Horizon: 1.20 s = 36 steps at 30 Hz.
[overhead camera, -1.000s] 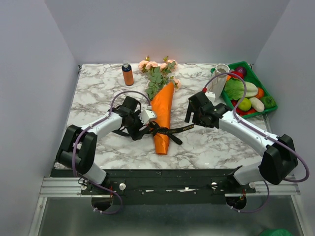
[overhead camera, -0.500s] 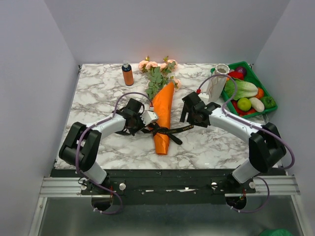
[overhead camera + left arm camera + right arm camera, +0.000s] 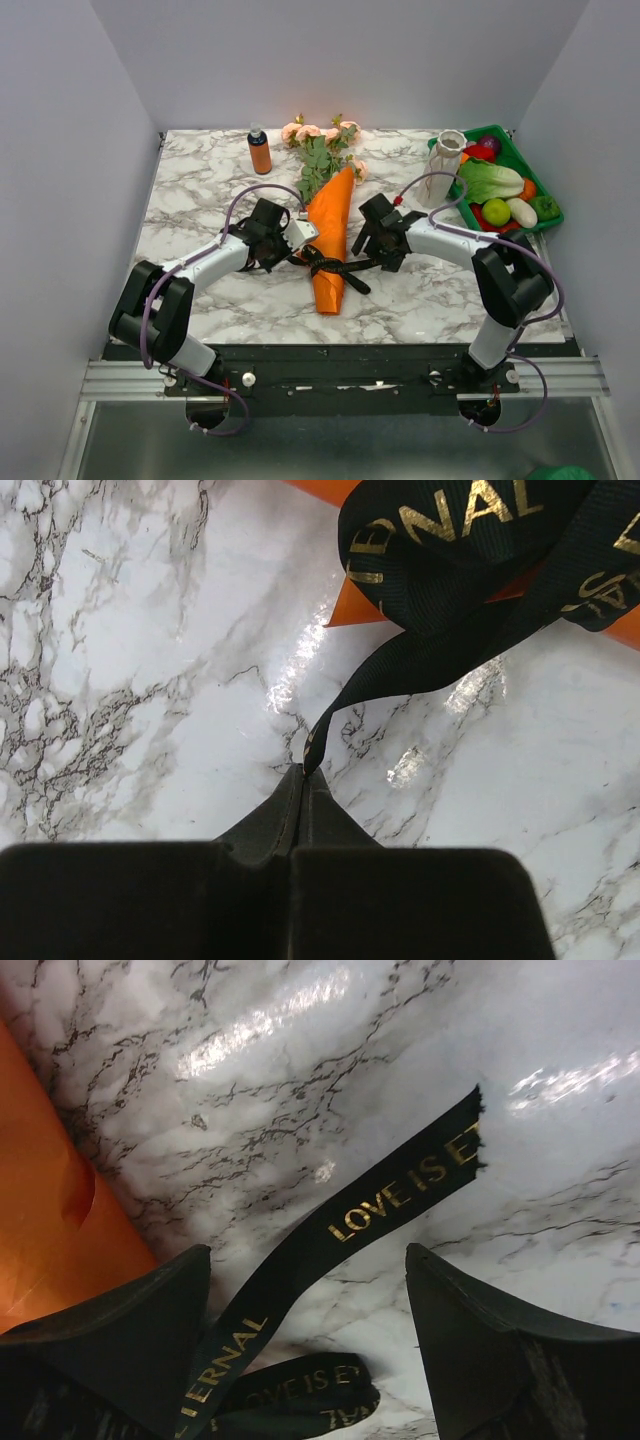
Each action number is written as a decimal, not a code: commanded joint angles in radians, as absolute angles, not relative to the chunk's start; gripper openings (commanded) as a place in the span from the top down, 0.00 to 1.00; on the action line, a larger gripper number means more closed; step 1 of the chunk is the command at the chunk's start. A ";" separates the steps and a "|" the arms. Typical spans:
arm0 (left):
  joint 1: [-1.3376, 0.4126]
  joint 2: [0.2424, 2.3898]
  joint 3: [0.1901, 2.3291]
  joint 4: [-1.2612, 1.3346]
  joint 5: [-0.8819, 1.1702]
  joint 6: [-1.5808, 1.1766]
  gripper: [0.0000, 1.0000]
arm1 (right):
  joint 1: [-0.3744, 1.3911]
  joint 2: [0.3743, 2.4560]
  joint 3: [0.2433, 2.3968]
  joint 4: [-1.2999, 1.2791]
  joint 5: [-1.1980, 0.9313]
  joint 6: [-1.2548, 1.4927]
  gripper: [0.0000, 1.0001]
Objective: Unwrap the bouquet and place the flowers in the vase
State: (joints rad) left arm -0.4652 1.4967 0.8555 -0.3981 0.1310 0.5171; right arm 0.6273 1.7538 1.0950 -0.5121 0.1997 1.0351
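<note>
Black ribbon: gold lettering "LOVE IS ET…ERNAL", repeated along length.

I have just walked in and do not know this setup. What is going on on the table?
Two robot arms are working on the bouquet, which lies wrapped in orange paper on the table. The left end effector is shut on one tail of the black ribbon; the right end effector is open, straddling the other tail. The knot is not yet undone, and the vase stands far right.

Orange-wrapped bouquet flat mid-table, black ribbon around it; cream vase upright, far right
</note>
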 commanded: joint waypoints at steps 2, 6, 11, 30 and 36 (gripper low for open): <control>-0.468 1.476 0.848 -0.396 0.106 0.503 1.00 | 0.627 1.753 1.063 -0.454 0.117 1.160 0.18; -0.468 1.470 0.851 -0.399 0.106 0.502 1.00 | 0.627 1.789 1.068 -0.439 0.106 1.186 0.32; -0.468 1.463 0.848 -0.402 0.103 0.502 1.00 | 0.627 1.842 1.091 -0.428 0.071 1.209 0.45; -0.466 1.434 0.871 -0.442 0.098 0.491 1.00 | 0.626 1.623 0.968 -0.414 0.224 1.220 0.99; -0.404 1.394 0.903 -0.509 0.113 0.497 1.00 | 0.588 1.484 0.939 -0.503 0.363 1.203 0.99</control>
